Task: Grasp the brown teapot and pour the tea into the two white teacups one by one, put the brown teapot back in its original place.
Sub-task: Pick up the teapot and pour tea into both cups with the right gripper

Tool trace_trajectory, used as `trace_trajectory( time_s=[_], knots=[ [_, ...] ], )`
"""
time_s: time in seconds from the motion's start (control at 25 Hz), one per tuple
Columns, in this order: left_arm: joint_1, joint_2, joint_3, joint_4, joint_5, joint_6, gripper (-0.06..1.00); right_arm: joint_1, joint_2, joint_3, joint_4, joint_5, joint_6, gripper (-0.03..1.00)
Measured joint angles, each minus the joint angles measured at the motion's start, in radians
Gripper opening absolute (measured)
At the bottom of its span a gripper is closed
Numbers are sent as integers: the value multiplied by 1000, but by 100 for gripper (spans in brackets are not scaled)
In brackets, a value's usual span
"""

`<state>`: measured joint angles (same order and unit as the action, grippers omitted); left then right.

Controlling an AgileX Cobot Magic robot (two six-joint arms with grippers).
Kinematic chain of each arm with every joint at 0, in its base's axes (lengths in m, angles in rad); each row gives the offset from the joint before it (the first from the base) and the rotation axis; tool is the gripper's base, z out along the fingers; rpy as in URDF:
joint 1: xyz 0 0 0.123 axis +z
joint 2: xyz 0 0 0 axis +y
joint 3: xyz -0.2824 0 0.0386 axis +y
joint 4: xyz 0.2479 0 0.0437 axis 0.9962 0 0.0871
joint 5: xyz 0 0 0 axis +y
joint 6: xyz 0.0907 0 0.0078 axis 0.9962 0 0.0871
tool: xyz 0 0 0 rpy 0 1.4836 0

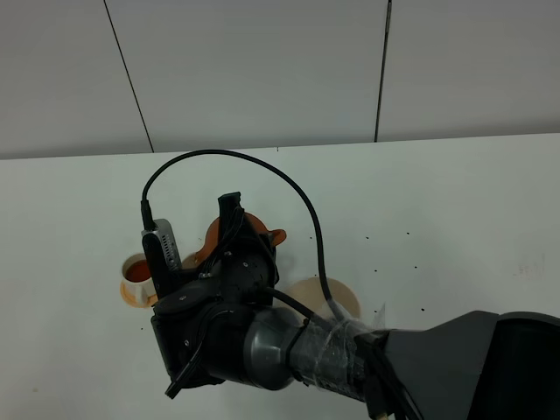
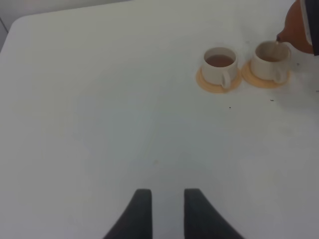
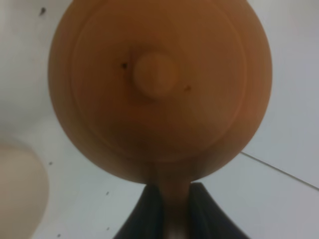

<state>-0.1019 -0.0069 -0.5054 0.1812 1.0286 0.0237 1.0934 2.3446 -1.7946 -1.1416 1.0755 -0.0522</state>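
My right gripper (image 3: 172, 211) is shut on the loop handle of the brown teapot (image 3: 159, 84), whose knobbed lid fills the right wrist view. In the left wrist view the teapot (image 2: 299, 27) tilts with its spout over the rim of one white teacup (image 2: 271, 59). Beside that cup, the other teacup (image 2: 219, 64) holds tea; both stand on orange saucers. From above, one filled teacup (image 1: 138, 271) shows, and the right arm mostly hides the teapot (image 1: 215, 234) and the second cup. The beige coaster (image 1: 325, 297) lies bare. My left gripper (image 2: 166, 209) is open over bare table.
The right arm (image 1: 289, 350) reaches across the white table (image 1: 455, 219) from the lower right and blocks much of the overhead view. A black cable (image 1: 289, 188) loops above it. A panelled wall runs behind the table's far edge.
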Motion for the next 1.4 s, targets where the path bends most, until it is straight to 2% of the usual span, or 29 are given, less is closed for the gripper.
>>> trace_trajectory(
  time_s=[0.32,1.4],
  knots=[
    [0,0,0,0,0,0,23,0,0,0,-36,0,1,9],
    [0,0,0,0,0,-1,23,0,0,0,-52,25,-6,9]
  ],
)
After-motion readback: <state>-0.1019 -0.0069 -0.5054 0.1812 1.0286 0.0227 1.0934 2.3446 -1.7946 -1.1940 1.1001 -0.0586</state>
